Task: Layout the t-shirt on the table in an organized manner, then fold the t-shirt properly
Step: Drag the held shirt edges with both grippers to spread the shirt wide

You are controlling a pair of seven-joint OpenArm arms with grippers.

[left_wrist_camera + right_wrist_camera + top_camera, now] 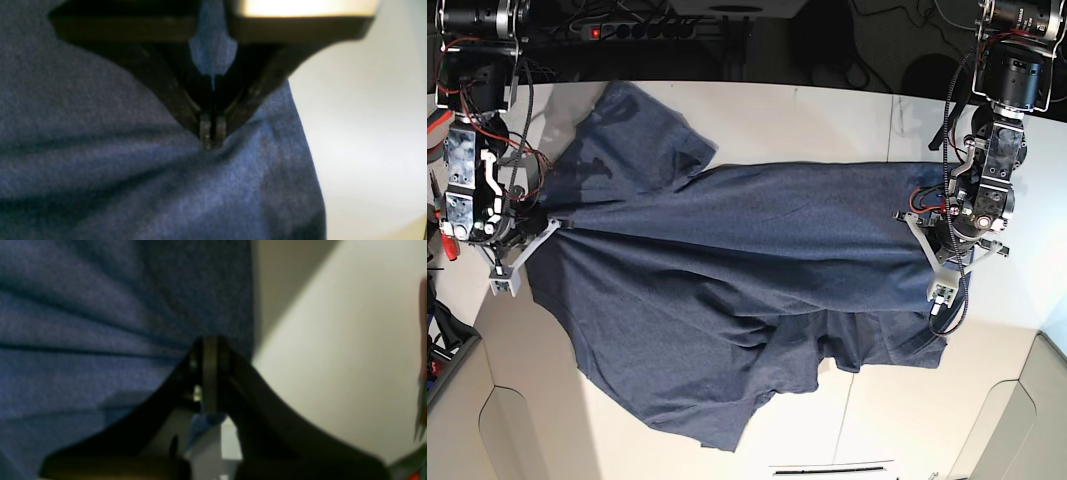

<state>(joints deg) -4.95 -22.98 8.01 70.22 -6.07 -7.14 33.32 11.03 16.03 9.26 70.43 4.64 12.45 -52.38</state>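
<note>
The navy-blue t-shirt (727,270) is stretched across the white table (807,110) between both arms, with folds running from one grip to the other. One sleeve lies at the back left, and loose cloth hangs toward the front. On the left of the base view, my right gripper (547,224) is shut on the t-shirt's edge. Its wrist view shows the right gripper (210,343) pinching blue cloth (100,340) beside bare table (333,356). On the right, my left gripper (919,216) is shut on the opposite edge. Up close, the left gripper (211,135) bites the fabric (100,150).
A power strip and cables (627,28) lie behind the table's far edge. Red-handled tools (439,120) sit at the far left, and a red object (423,373) shows at the right wrist view's edge. A thin dark line (832,466) marks the table near its front edge.
</note>
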